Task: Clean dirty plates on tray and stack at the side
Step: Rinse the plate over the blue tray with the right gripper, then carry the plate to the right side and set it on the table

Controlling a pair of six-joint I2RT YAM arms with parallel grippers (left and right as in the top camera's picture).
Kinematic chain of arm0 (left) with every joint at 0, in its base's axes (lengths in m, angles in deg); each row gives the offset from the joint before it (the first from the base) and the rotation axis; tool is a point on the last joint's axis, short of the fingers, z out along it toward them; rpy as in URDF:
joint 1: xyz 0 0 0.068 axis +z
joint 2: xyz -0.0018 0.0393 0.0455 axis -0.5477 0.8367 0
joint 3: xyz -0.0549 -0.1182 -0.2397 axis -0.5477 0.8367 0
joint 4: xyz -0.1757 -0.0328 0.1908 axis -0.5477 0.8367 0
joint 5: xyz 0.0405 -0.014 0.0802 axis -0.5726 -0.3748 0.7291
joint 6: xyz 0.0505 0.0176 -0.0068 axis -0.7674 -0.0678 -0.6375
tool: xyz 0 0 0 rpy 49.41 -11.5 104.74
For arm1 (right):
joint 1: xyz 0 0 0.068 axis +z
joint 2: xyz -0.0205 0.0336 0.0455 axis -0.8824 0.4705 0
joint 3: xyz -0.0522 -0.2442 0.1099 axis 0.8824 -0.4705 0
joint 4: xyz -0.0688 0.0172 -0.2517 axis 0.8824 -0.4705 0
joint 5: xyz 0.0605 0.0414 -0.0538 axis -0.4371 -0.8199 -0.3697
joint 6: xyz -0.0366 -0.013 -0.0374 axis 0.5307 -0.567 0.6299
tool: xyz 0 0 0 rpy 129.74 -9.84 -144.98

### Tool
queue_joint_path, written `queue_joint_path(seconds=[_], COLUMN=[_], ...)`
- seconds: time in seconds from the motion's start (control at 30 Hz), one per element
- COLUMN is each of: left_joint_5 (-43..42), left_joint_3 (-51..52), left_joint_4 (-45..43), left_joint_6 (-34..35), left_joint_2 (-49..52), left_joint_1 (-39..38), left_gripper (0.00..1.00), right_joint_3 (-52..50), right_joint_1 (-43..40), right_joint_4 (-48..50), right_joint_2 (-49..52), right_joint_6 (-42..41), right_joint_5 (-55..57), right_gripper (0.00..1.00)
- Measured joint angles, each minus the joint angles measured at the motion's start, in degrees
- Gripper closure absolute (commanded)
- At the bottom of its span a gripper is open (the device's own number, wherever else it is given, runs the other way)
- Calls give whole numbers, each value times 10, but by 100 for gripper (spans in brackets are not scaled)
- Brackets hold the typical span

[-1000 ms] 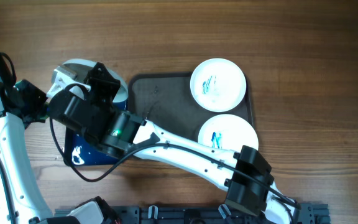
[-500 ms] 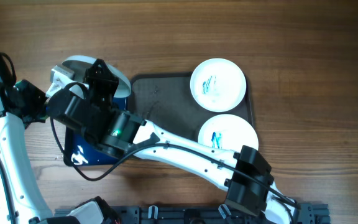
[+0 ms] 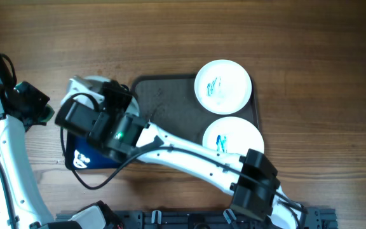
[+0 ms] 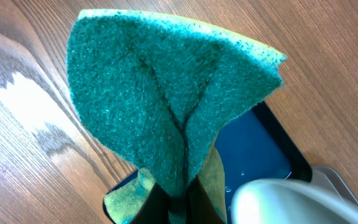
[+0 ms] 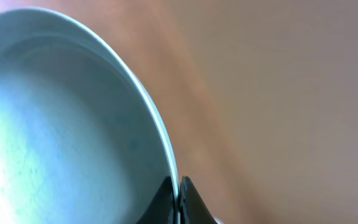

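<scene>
Two white plates with blue-teal scribbles, one (image 3: 223, 86) at the back and one (image 3: 232, 135) nearer, lie at the right end of the dark grey tray (image 3: 167, 105). My right gripper (image 3: 116, 94) reaches across to the tray's left end. It is shut on the rim of a third plate (image 3: 86, 81), which it holds tilted above the table. In the right wrist view the fingers (image 5: 166, 193) pinch that plate (image 5: 61, 124) at its edge. My left gripper (image 4: 179, 198) is shut on a folded green sponge (image 4: 166, 99), just left of the held plate.
A glossy blue tray (image 3: 84, 158) sits on the wooden table left of the dark tray, partly under my right arm; it also shows in the left wrist view as the blue tray (image 4: 253, 149). My right arm lies diagonally over the dark tray's front left.
The right gripper has shifted a little toward the front right with the plate, which is now more covered by the wrist. The left arm has stayed put.
</scene>
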Motion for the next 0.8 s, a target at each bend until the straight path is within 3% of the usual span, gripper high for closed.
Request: queue_joint_path(seconds=[0.17, 0.33, 0.5, 0.6, 0.8], left_joint_5=[0, -11, -30, -34, -43], left_joint_3=[0, 0, 0, 0, 0], left_joint_4=[0, 0, 0, -8, -31], left_joint_6=[0, 0, 0, 0, 0], left_joint_2=[0, 0, 7, 24, 70], left_joint_1=[0, 0, -23, -85, -217], left_gripper=[96, 96, 96, 96, 96], right_joint_3=[1, 1, 1, 8, -8], right_joint_1=[-98, -245, -402, -589, -846], right_joint_4=[-92, -148, -213, -270, -310], right_joint_2=[0, -21, -86, -115, -113], right_joint_6=[-218, -334, -387, -390, -387], right_joint_5=[-200, -344, -470, -534, -554], right_gripper=[95, 95, 95, 95, 96])
